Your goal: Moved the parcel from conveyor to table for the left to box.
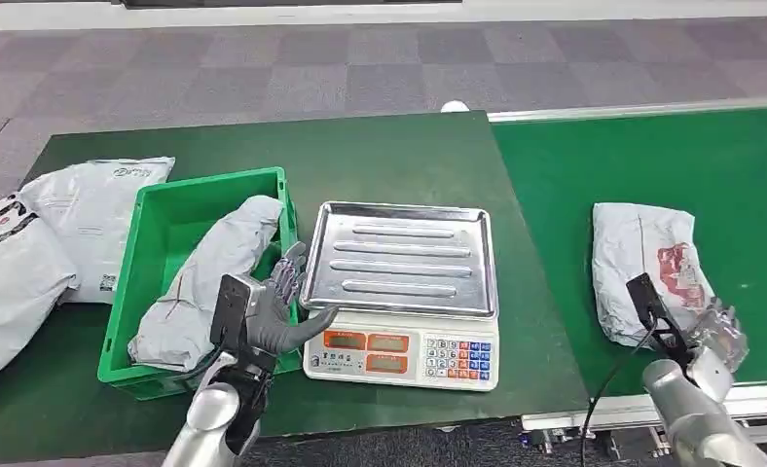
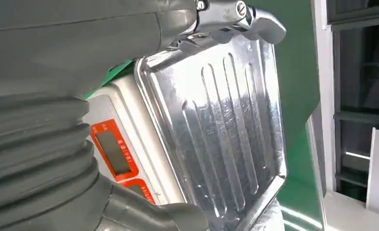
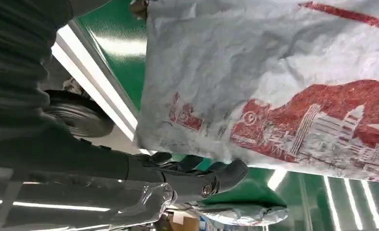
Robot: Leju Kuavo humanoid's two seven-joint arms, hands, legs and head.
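Parcel [image 1: 647, 268]: grey bag with a red print, lying flat on the green conveyor [image 1: 730, 185], right of centre in my head view. Right hand [image 1: 706, 341] at the lower right, over the parcel's near corner; I cannot tell from here whether it touches. Left hand [image 1: 273, 306] low and left of centre, fingers spread and holding nothing, thumb tip against the scale [image 1: 402, 350] at its front left corner. The scale carries a steel tray [image 1: 399, 255]. Left of it, a green bin [image 1: 170, 229] on the table [image 1: 389, 156], a grey bag [image 1: 209, 277] lying in it. Two more grey bags [image 1: 58, 233] at the far left.

Left wrist view: ribbed tray [image 2: 226, 120] fills the centre, the scale's orange display [image 2: 113, 154] beside it, my left hand [image 2: 82, 43] across the upper left.

Right wrist view: the parcel [image 3: 274, 86] spans the upper right; the right hand's dark fingers [image 3: 211, 175] lie extended just beside its edge, gripping nothing.
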